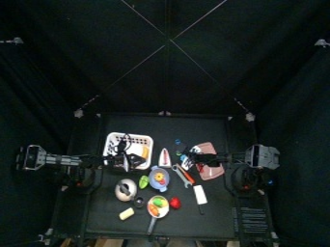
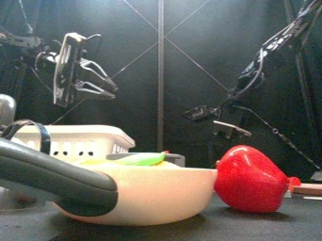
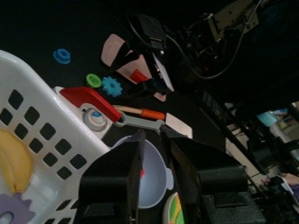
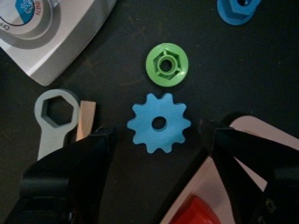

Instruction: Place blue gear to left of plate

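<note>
Hovering directly above the blue gear (image 4: 160,126), the right gripper (image 4: 155,150) was seen with jaws spread wide, one on each side of the gear and not yet touching it. The step in hand was judged to be the pre-grasp approach: alignment done, descent and closure still outstanding.

The gear lay flat on the black table (image 4: 105,83), toward the middle and slightly nearer the back edge. A green gear (image 4: 167,64) sat just beside it, a second blue part (image 4: 244,9) farther off, and a grey wrench (image 4: 56,112) with a wooden stick alongside to one side. A red and white object (image 4: 251,188) sat close under one jaw.

In the top view the plate (image 1: 160,178) was seen near the table's middle, with a white basket (image 1: 129,147) toward the back-left. The left gripper (image 3: 138,54) was raised near the basket, jaws parted and empty; the blue gear (image 3: 111,86) was also visible from that wrist.

Next move, as judged: straight descent, jaws closed across the gear's teeth, lift, then carry to bare table left of the plate. Clearance from the green gear and the red object would need watching. The drop zone looked crowded by the basket and the left arm.
</note>
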`<state>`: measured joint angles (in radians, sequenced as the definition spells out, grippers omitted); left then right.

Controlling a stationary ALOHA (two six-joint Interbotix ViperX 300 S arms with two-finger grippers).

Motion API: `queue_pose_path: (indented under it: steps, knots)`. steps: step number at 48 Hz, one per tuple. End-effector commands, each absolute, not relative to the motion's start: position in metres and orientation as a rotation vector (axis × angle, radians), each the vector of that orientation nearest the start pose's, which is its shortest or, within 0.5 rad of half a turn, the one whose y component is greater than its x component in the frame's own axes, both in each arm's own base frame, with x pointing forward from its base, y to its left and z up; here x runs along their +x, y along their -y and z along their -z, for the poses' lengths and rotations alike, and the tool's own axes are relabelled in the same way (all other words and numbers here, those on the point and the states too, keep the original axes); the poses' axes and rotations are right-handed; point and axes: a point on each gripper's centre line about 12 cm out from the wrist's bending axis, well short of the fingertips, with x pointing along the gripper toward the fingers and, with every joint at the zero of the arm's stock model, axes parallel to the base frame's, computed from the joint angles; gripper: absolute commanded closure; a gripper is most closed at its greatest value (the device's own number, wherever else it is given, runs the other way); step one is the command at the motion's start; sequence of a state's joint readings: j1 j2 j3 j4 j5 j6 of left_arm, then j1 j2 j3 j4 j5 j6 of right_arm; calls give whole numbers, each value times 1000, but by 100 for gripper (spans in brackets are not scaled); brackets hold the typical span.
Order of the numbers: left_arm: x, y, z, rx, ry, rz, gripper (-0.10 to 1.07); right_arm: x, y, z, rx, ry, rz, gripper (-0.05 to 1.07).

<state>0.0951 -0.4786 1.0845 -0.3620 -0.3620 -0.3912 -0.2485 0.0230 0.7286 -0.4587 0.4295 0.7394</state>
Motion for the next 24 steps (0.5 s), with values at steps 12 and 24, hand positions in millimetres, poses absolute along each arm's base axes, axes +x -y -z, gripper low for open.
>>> queue_pose_path:
  steps: [12, 24]
  knots:
    - [272, -42, -222, -716, -156, -306, 32, 330, 90, -143, 284, -1002, 517, 0]
    - [270, -42, -219, -719, -163, -312, 32, 339, 61, -165, 271, -943, 438, 0]
